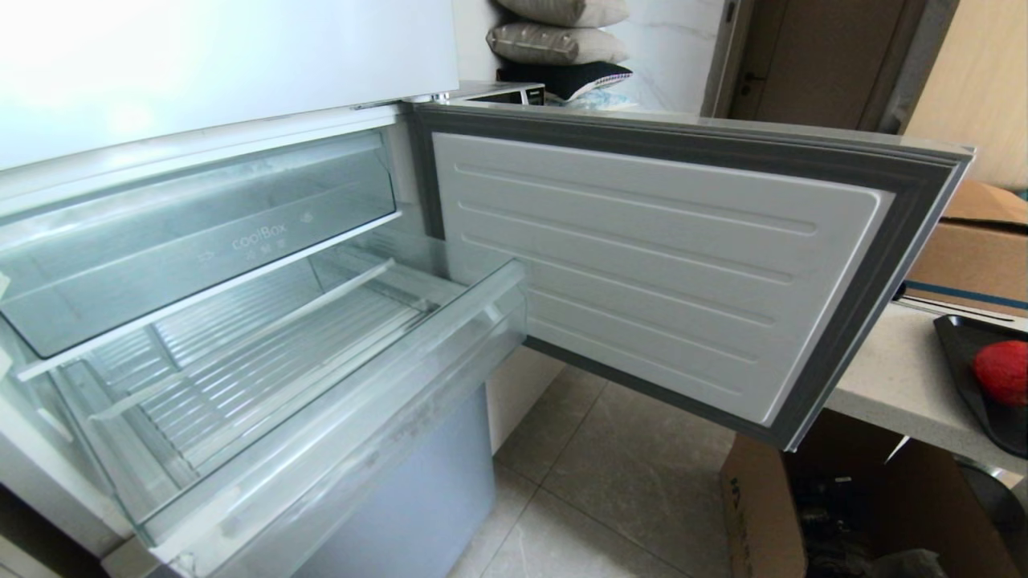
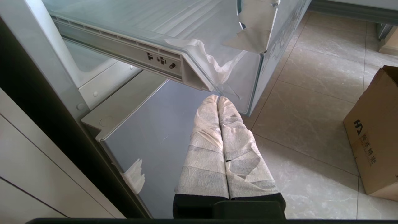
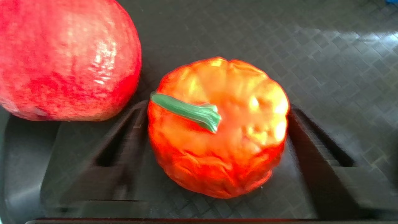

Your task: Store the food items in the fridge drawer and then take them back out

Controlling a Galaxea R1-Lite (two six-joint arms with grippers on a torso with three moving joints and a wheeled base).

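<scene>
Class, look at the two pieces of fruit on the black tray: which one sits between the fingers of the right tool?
The bumpy orange pumpkin-like fruit with the green stem; the right tool straddles it with a finger on each side. The smooth red apple sits outside them.

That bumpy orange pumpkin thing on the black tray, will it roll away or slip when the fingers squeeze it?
The orange pumpkin looks squat and lumpy, so it probably settles rather than rolls far. Its glossy skin may be a bit slippery, though the bumps should help. The right gripper has a finger on each side of it, so it likely stays centred on the tray.
</scene>
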